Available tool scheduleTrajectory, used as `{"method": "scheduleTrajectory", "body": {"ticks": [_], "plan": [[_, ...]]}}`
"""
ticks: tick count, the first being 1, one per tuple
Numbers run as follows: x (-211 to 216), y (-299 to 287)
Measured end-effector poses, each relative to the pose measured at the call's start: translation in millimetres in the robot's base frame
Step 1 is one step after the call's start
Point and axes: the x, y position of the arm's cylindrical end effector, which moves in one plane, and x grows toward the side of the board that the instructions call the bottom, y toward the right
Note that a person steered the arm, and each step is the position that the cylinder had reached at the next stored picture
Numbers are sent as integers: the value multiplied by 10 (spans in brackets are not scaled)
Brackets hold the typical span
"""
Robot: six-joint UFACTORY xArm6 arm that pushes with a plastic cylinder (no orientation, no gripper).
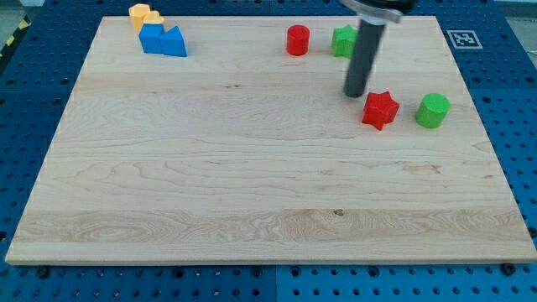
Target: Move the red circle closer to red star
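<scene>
The red circle is a short red cylinder near the view's top, right of centre. The red star lies lower and to the right of it, on the wooden board. My tip rests on the board just left of and slightly above the red star, close to it, and well to the lower right of the red circle. The rod rises toward the view's top and partly hides a green block that sits just right of the red circle.
A green cylinder sits right of the red star. A blue block and a yellow-orange block touch each other at the top left corner. A marker tag lies off the board's top right.
</scene>
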Motion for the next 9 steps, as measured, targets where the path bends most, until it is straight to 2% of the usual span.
{"method": "scheduleTrajectory", "body": {"ticks": [2, 3, 4, 9], "plan": [[-756, -1059], [-1241, -1177], [-1280, -845], [-435, 189]]}}
